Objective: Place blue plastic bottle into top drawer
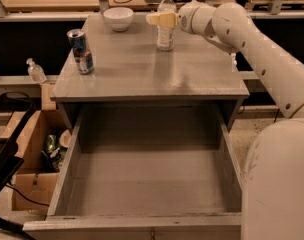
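The bottle (165,36) — at 12 o'clock beyond the drawer (152,184) — is met at its shoulder by the gripper (157,18), whose hold cannot be told; it is judged light, slick and crushable, best held mid-body.

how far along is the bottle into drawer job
Done: the top drawer is pulled open. In hand: the end effector is at the blue plastic bottle, which stands upright on the cabinet top. Left: lifting the bottle and lowering it into the drawer.
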